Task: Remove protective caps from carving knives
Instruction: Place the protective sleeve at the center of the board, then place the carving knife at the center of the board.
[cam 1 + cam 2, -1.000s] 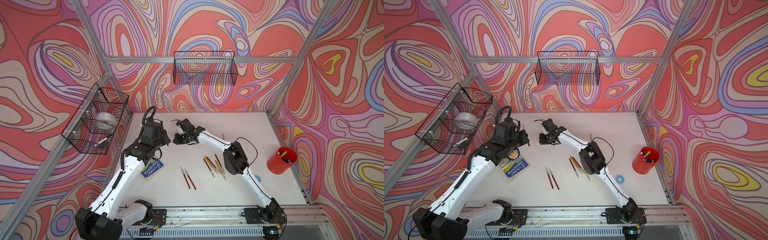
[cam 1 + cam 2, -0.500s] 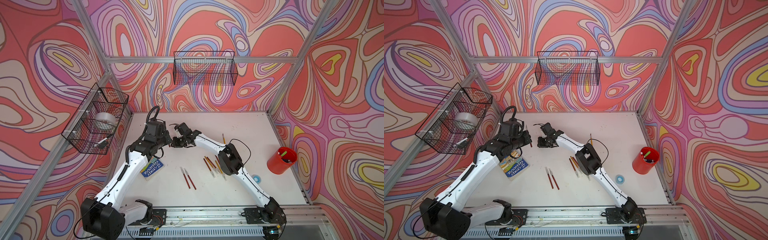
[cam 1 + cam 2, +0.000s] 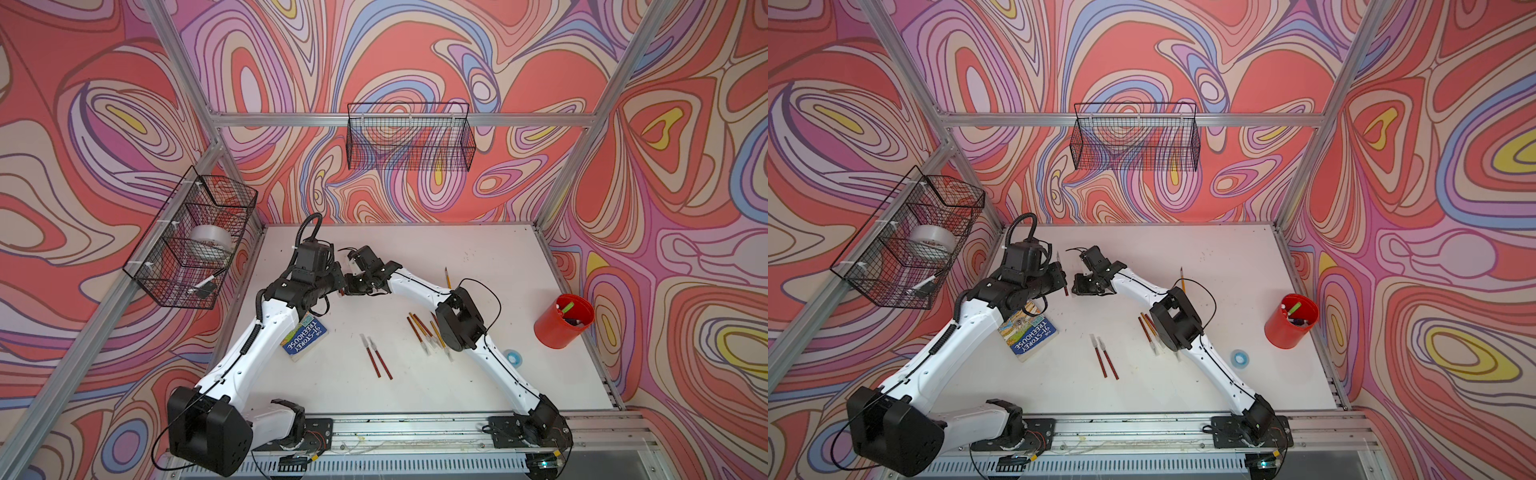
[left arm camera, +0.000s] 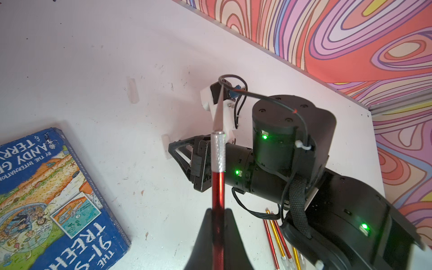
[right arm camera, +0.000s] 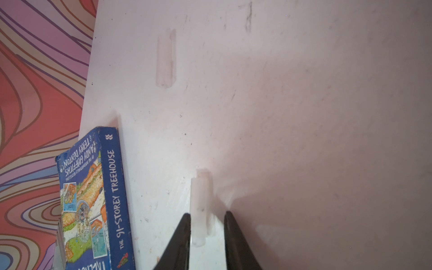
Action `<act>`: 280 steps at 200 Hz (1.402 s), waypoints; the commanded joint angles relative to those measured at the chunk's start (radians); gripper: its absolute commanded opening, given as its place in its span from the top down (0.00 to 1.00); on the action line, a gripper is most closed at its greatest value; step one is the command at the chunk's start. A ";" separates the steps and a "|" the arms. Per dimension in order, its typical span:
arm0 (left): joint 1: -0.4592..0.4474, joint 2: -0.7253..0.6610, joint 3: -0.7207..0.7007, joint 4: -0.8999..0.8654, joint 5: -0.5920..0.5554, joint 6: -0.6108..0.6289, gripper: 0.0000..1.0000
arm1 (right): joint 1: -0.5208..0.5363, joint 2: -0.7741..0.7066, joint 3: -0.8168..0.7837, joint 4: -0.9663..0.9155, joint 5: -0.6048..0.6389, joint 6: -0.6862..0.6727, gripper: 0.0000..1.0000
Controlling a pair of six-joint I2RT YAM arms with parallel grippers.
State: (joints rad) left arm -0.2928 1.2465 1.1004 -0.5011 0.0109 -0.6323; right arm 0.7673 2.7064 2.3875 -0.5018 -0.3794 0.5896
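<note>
Farthest left, the wire basket hung on the wall with a roll of tape inside. Next came the book, flat on the white table and partly under your left arm.

Your left gripper was clenched on a carving knife, gripping its dark red handle. The silver knurled collar and the bare grey blade stuck out past the fingers, with no sleeve on the tip. In both top views this gripper sat above the table near the back, almost tip to tip with the other one.

Your right gripper pointed down close over the table, and its jaws stood apart. A protective cap sat between them, against one finger and clear of the other, so it was released rather than squeezed. You could not tell from the wrist view whether it rested on the table. A second cap lay loose on the table, apart from the first.

Further right, two red knives lay side by side at mid-table with whitish caps on their blades. Beside the right arm's elbow, a cluster of knives with red and yellow handles lay with whitish caps on their tips. Then came a pencil, a blue tape ring and, farthest right, the red cup holding pens.
</note>
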 commanded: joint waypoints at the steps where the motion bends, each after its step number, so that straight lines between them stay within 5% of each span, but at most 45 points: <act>1: 0.006 -0.002 -0.012 0.013 0.014 -0.007 1.00 | 0.004 -0.009 -0.043 -0.014 0.014 0.001 0.72; 71: 0.006 -0.003 -0.004 0.006 0.032 -0.011 1.00 | -0.024 -0.096 -0.089 0.000 0.025 -0.009 0.73; 112: 0.000 0.055 0.045 -0.012 0.049 0.005 1.00 | -0.115 -0.315 -0.372 0.144 0.059 0.022 0.76; 167: -0.130 0.279 0.203 -0.006 0.033 0.030 1.00 | -0.225 -0.603 -0.661 0.155 0.148 -0.031 0.77; 217: -0.220 0.511 0.350 0.027 0.087 -0.006 1.00 | -0.323 -0.868 -0.908 0.037 0.479 -0.162 0.81; 280: -0.320 0.797 0.633 -0.010 0.119 -0.025 1.00 | -0.497 -1.060 -1.142 -0.027 0.567 -0.198 0.84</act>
State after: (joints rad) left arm -0.5915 1.9648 1.6394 -0.4858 0.1097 -0.6357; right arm 0.3187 1.6913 1.2984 -0.4770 0.1131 0.4274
